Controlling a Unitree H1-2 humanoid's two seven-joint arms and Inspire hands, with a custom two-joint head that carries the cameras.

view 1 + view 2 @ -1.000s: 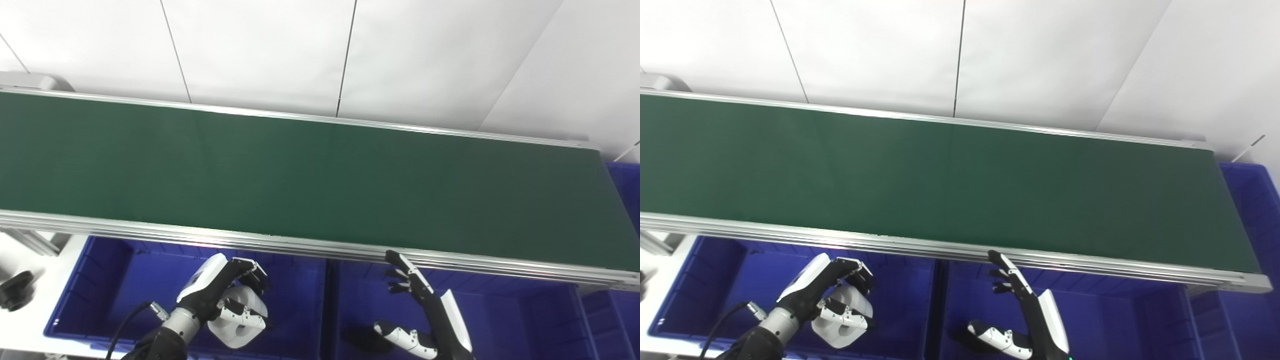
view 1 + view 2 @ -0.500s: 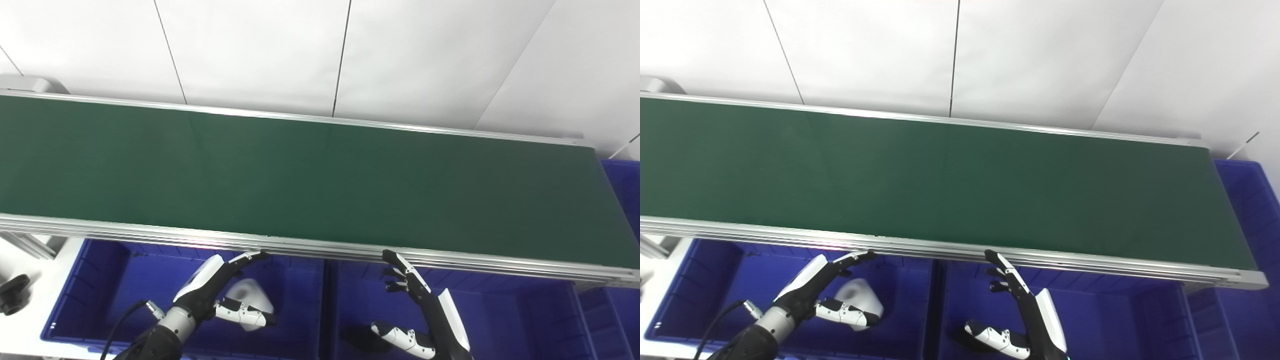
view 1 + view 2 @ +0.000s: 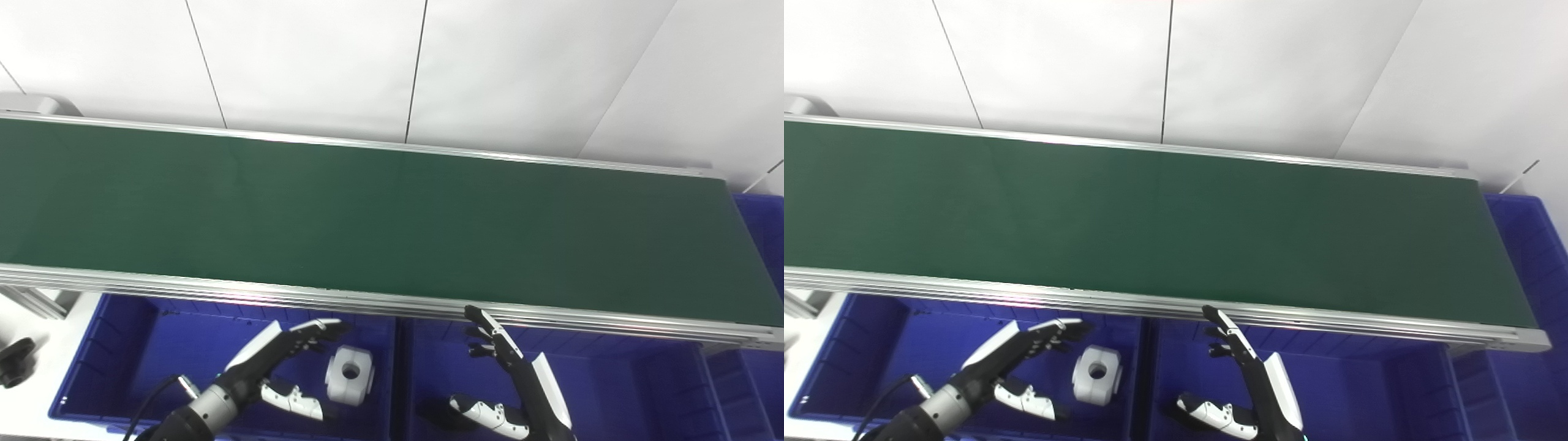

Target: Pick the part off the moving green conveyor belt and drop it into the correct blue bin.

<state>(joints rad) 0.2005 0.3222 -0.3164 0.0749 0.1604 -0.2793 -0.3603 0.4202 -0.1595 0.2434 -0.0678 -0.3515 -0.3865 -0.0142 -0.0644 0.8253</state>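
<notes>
The white part (image 3: 350, 383) (a blocky piece with a round hole) lies inside the left blue bin (image 3: 131, 343), just beside the left hand (image 3: 278, 366), whose fingers are spread and empty. The right hand (image 3: 514, 392) hangs open over the neighbouring bin (image 3: 618, 386), below the green conveyor belt (image 3: 380, 220).

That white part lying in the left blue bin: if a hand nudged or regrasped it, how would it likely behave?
The white part looks like a rigid moulded block, so it probably keeps its shape. Its rounded corners and smooth surface suggest it may slip or tumble. The centre hole hints it is light for its size. The left hand is open beside it.
</notes>
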